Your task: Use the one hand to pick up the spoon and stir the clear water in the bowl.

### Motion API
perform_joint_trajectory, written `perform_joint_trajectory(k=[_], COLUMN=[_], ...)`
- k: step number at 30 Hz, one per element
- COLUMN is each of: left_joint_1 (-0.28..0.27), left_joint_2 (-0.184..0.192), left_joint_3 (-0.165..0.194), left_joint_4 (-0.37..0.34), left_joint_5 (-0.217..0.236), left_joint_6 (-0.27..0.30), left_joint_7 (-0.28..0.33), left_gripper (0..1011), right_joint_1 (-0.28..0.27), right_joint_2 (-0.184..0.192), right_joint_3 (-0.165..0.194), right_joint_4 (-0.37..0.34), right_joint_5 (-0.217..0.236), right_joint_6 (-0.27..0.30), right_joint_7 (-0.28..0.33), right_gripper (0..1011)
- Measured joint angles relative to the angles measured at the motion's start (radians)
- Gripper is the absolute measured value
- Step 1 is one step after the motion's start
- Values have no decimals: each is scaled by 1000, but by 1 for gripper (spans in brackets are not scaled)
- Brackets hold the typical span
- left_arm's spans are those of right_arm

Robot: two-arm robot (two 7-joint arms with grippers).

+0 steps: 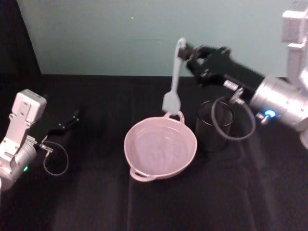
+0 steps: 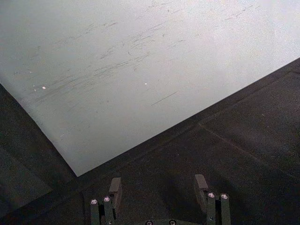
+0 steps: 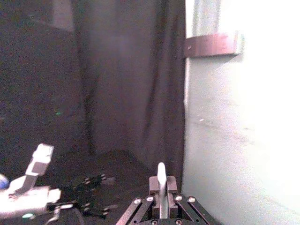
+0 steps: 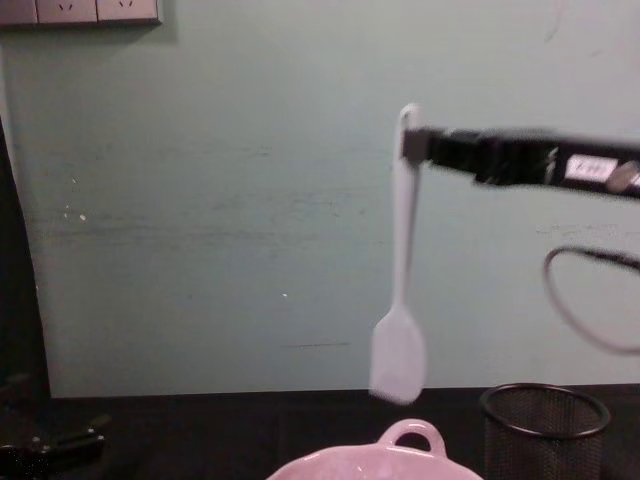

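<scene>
Above the pink bowl [image 1: 160,150], the right gripper [image 1: 188,54] pinches the white spoon [image 1: 174,79] by its handle, head hanging down; far left, the left gripper [image 2: 158,188] rests open and empty.

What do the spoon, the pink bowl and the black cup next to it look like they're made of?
Spoon: likely white plastic, matte, slim and slightly translucent at the head. Bowl: apparently glazed ceramic, glossy pale pink with highlights on the rim. Cup: black wire mesh, probably metal, since the background shows through its wall.
</scene>
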Motion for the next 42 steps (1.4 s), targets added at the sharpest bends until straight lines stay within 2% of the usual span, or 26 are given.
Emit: perform_joint_trajectory(k=[10,19,28,42], left_joint_1=[0,0,0,0], left_joint_2=[0,0,0,0], left_joint_3=[0,0,0,0], left_joint_4=[0,0,0,0], left_joint_5=[0,0,0,0], left_joint_6=[0,0,0,0], left_joint_7=[0,0,0,0], left_gripper=[1011,1011,1011,1011], right_joint_1=[-20,-58,-75,-86], right_joint_2=[49,65,59,35], right_joint_3=[86,122,127,114], right_joint_4=[-25,-26,9,91], right_joint_5=[20,24,27,71], right_joint_6=[-3,26,68,123], right_joint_7=[-46,-97,-119,-120], right_gripper=[100,100,101,101])
